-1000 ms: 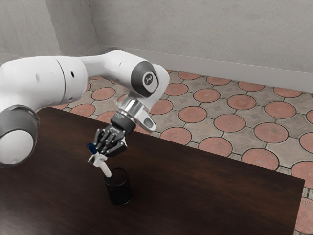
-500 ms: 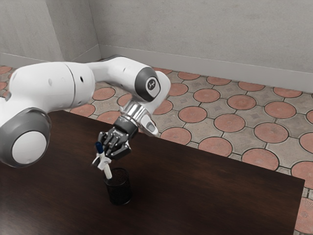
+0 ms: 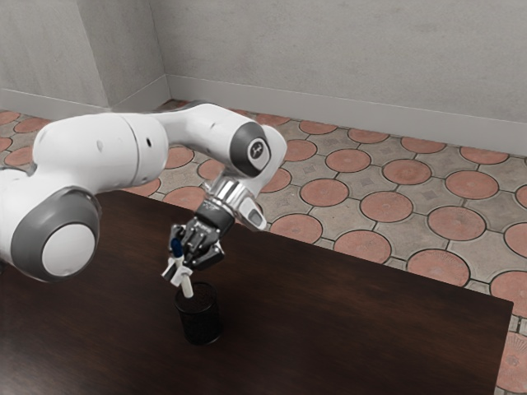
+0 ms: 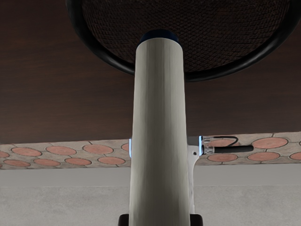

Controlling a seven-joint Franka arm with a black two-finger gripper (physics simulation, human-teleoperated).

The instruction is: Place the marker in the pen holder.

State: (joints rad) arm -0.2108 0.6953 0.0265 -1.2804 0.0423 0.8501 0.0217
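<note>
- One marker (image 3: 187, 289) is in the claw (image 3: 179, 271), whose fingers are clenched on its barrel from both sides, above the desk (image 3: 346, 329).
- It is probably light and stiff, its smooth plastic a little slippery, hardly fragile; a pinch around mid-barrel should suit, though a knock on the rim (image 4: 113, 62) could twist it.
- Its long axis stands steep but tilted: the blue end (image 3: 177, 246) points up, the pale end down toward the pen holder (image 3: 200, 317), leaning to the exterior view's left.
- The lower end overlaps the holder's mouth in both views; whether it dips inside, I cannot tell.
- The holder stands upright, in from the desk's edge along the tiled floor (image 3: 387, 206) and well apart from the corner at the exterior view's right.
- Straightening the marker before lowering seems wise.
</note>
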